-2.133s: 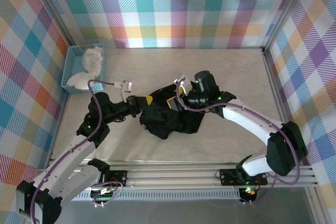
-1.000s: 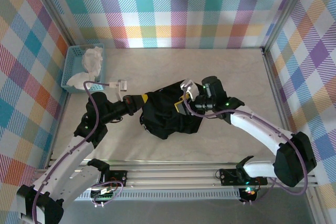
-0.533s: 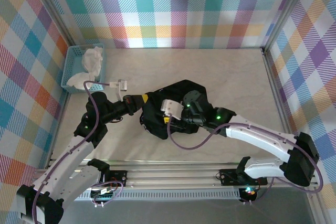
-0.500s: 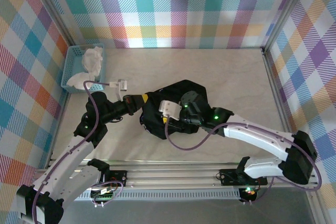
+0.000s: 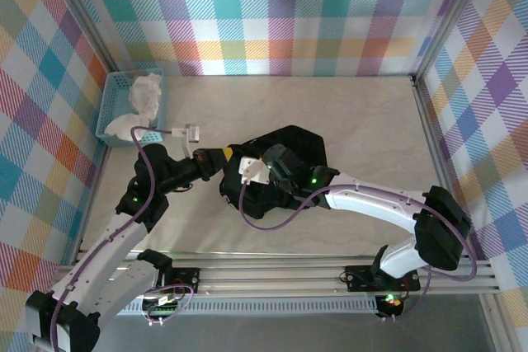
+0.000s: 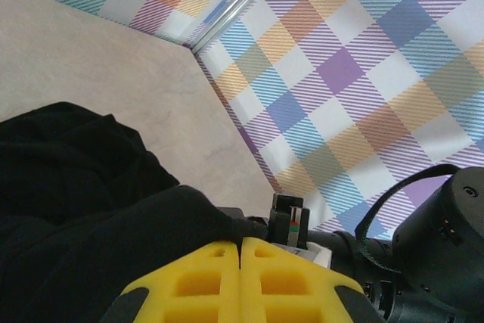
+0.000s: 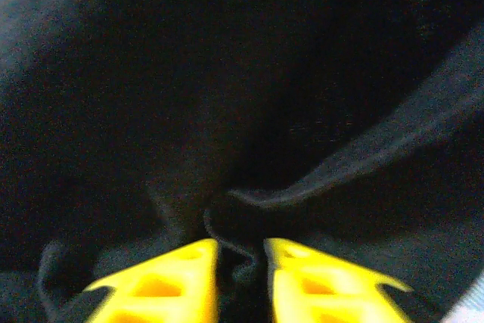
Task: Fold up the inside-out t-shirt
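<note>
The pale table (image 5: 363, 121) carries everything, ringed by checked walls. Its near edge is hidden by the arms' mounting rail.

The t-shirt (image 5: 301, 142) lies crumpled into a black heap just left of the table's middle. Its outline is hard to trace, because the head of the right arm (image 5: 371, 202) lies across its near half. In the left wrist view, the t-shirt (image 6: 68, 187) shows as plain dark folds running out of the picture on the left. In the right wrist view, the t-shirt (image 7: 227, 73) is blurred and dim, with one raised seam or hem crossing on the right.

The left arm (image 5: 124, 228) reaches the heap's left edge.

At the far left, a light-blue basket (image 5: 111, 109) holds a crumpled white cloth (image 5: 142, 98), well apart from the shirt.

The left gripper (image 5: 221, 157) is clenched. Seen up close, the left gripper (image 6: 240, 246) has its yellow fingers pressed flat together on a fold of the shirt's edge, which drapes over the tips.

The right gripper (image 7: 240, 243) is nearly closed, pinching a small ridge of black fabric in the narrow gap between its fingers.

A tiny red-and-green marked part on the right arm's wrist is too small to read.
</note>
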### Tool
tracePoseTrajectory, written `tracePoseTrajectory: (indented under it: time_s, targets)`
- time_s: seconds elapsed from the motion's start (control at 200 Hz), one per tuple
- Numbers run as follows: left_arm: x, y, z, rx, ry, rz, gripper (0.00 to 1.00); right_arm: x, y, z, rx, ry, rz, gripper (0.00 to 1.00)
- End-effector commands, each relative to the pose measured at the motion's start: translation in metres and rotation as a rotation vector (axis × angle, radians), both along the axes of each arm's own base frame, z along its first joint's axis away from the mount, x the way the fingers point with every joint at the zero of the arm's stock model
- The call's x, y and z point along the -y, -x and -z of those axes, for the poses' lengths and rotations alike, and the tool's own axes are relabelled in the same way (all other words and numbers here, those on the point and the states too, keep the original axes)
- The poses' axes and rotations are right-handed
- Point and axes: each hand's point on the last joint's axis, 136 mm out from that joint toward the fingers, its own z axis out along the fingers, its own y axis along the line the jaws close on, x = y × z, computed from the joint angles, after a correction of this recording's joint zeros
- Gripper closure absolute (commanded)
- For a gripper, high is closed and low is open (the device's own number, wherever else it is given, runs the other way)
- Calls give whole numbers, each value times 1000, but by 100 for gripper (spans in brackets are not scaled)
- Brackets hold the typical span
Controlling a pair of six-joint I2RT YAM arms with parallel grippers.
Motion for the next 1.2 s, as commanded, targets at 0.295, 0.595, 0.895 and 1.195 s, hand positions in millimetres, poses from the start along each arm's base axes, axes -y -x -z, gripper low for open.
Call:
tracePoseTrajectory:
  time_s: [0.295,0.595,0.895,1.195]
  targets:
    - [-31,-26,6,-72,-48,-218,100,27,48,-77,-191,-430,-107,100]
    - [-48,-34,29,-168,-77,-297,100,61,41,-99,-457,-705,-68,100]
    - [-48,-38,61,-237,-214,-277,100,43,38,-78,-637,-721,-75,100]
    - [-10,-13,8,-63,-60,-28,100,66,2,-28,-645,-568,277,64]
